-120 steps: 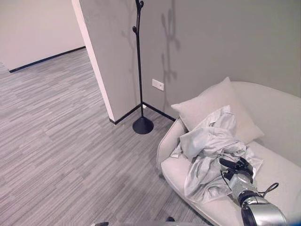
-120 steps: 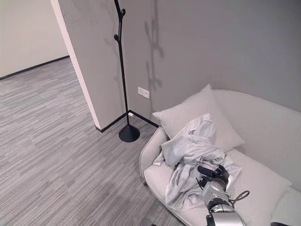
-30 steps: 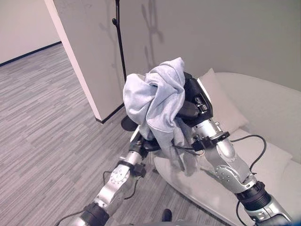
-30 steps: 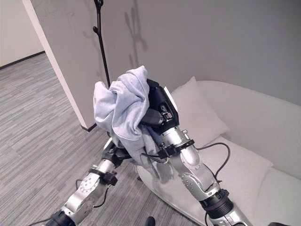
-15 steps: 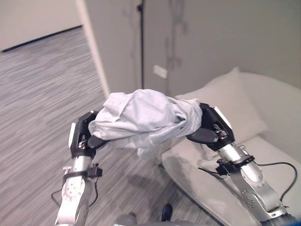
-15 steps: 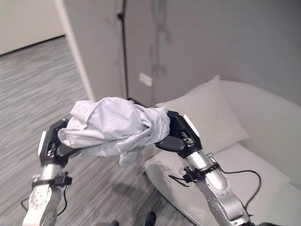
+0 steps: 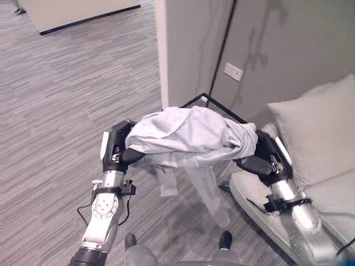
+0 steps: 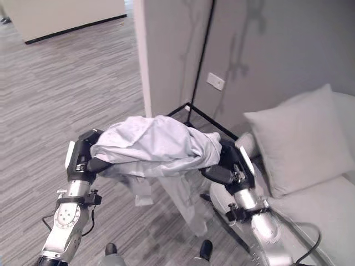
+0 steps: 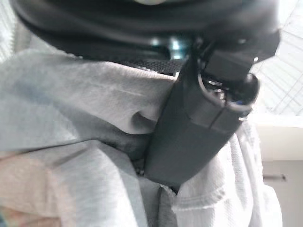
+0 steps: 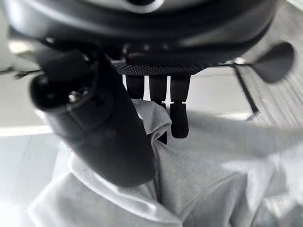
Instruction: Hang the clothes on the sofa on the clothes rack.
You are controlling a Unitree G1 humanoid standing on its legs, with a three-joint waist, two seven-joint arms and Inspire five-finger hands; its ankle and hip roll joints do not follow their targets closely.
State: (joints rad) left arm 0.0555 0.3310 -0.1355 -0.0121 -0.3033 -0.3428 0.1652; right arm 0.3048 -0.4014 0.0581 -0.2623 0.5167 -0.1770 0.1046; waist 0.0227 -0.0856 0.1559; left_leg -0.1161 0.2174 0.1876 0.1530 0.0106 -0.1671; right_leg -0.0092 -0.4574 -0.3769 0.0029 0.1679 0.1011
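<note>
i have the grey garment (image 7: 188, 136) bunched up between my left hand (image 7: 115, 148) and right hand (image 7: 265, 157), both clamped on cloth, so it stays held for the rack pole (image 7: 223, 54).

Garment (image 7: 188, 136) between robot hands, left of sofa (image 7: 333, 205)

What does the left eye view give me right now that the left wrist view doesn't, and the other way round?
Left eye view alone: the garment bunched up between the left hand and the right hand, part of it hanging toward the floor, the rack pole by the wall corner behind, and the sofa with its pillow.
Left wrist view alone: close up, the left thumb pressed into the cloth, pinching a fold.
Both: the left hand gripping the pale grey garment.
</note>
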